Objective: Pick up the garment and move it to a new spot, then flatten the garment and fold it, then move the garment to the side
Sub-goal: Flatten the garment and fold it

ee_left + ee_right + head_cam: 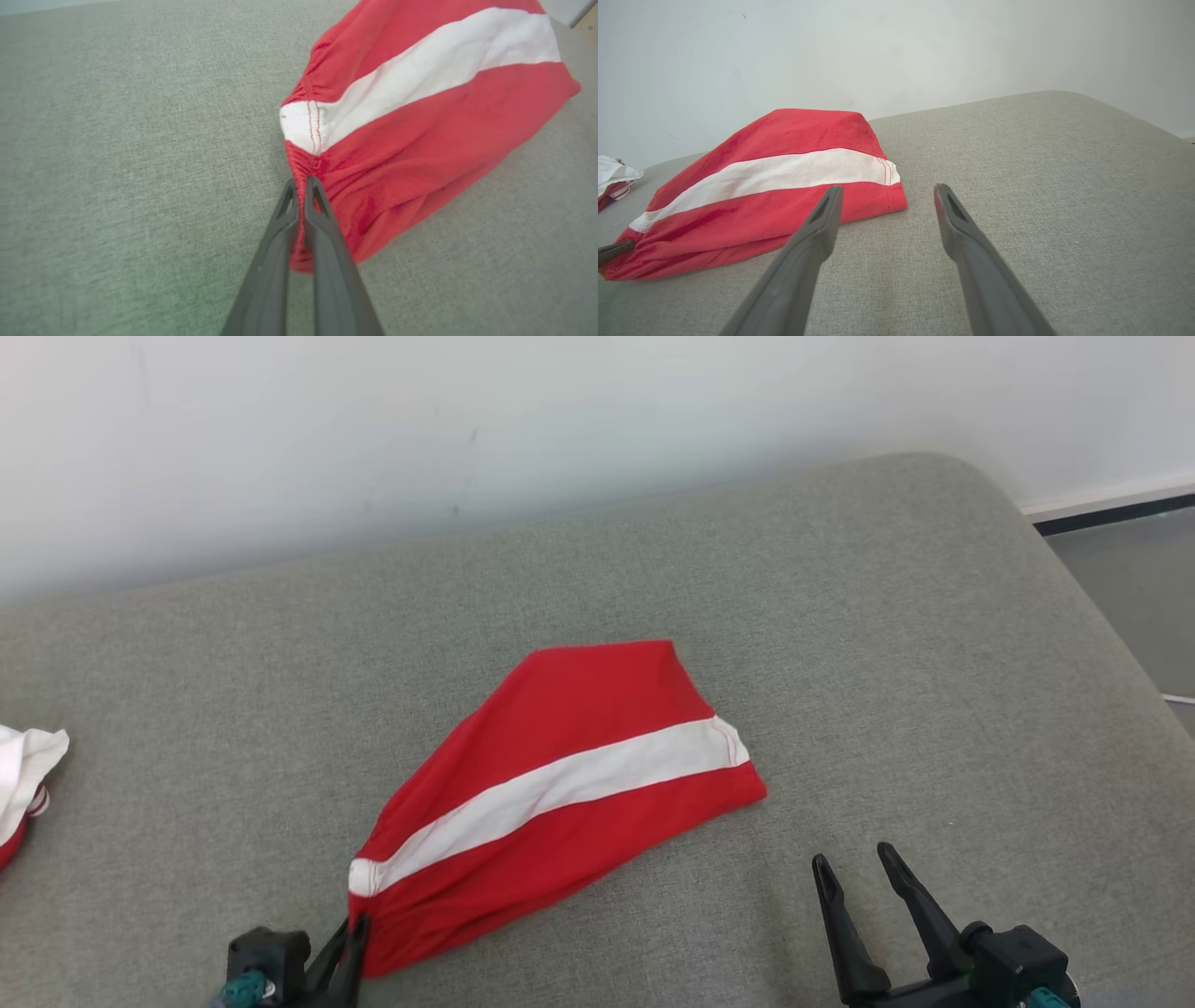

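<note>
The garment (560, 784) is red with one white stripe, lying folded on the grey cushion, its length running from near left to far right. My left gripper (353, 930) is shut on the garment's gathered near-left corner; in the left wrist view the gripper (302, 183) pinches bunched red cloth of the garment (420, 107). My right gripper (851, 861) stands open above bare cushion, to the right of the garment's near edge. In the right wrist view that gripper (887, 189) has spread fingers and nothing between them, with the garment (761, 196) to their left.
The grey fabric cushion (934, 663) spans the scene, rounding off at the far right, where floor (1139, 579) lies beyond. A white wall (467, 420) runs behind it. Another red-and-white cloth (23, 775) lies at the left edge.
</note>
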